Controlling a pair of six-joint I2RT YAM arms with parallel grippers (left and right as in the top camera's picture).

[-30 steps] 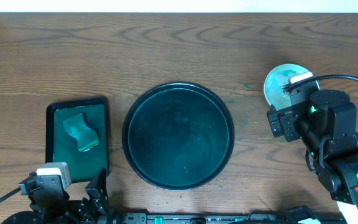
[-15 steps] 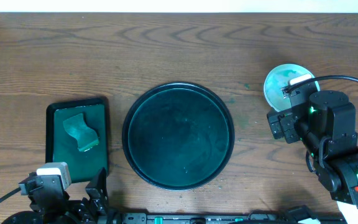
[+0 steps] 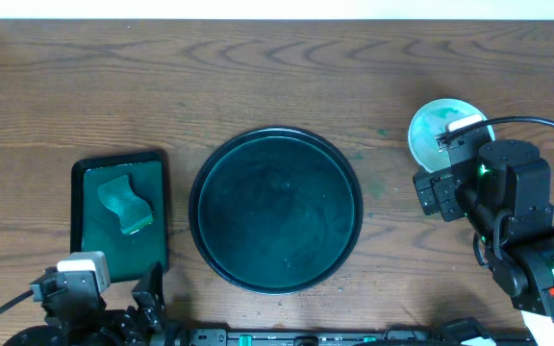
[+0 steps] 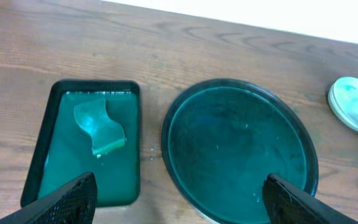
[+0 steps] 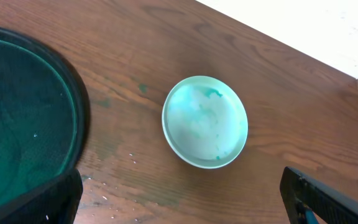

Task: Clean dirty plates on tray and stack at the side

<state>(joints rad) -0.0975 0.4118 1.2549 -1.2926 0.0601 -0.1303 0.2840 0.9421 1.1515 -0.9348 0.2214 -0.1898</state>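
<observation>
The large round dark tray [image 3: 349, 173] sits mid-table with nothing on it, and it also shows in the left wrist view as the tray [image 4: 303, 146]. The white plates [image 3: 429, 130], faintly smeared teal, rest in a stack on the wood to its right; they appear again as the plates [image 5: 205, 121] and the plates [image 4: 355, 104]. My right gripper [image 5: 182, 202] hangs open above the table just short of that stack, touching nothing. My left gripper [image 4: 178, 202] is open at the near edge, in front of the small rectangular tray, with nothing in it.
A small rectangular green tray [image 3: 77, 211] at the left holds a teal sponge [image 3: 123, 204]. Teal specks and wet smears mark the wood [image 5: 120, 180] between the round tray and the stack. My right arm [image 3: 508, 202] fills the near right corner.
</observation>
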